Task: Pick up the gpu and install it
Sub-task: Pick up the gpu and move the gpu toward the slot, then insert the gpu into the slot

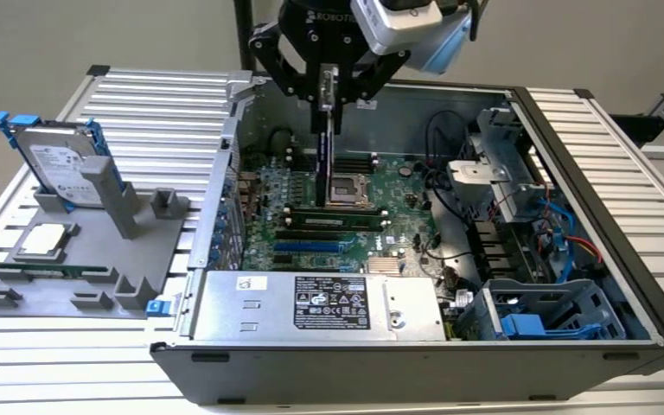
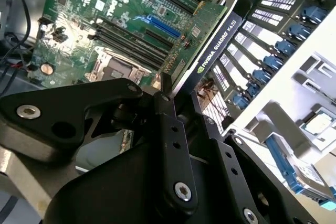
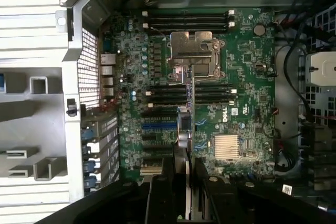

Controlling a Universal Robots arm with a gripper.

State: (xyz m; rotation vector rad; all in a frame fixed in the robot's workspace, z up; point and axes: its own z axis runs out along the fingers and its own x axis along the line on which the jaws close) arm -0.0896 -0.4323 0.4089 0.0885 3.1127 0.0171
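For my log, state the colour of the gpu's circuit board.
Green, best seen on the gpu in the second wrist view.

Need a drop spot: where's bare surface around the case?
Ribbed table behind the grey fixture, and the strip at the exterior view's right of the case. Crowded: inside, where the gripper holds the gpu over the motherboard.

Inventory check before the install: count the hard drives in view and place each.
1. The hard drive in its blue caddy stands on edge on the gray fixture, outside the computer case; others may be hidden inside.
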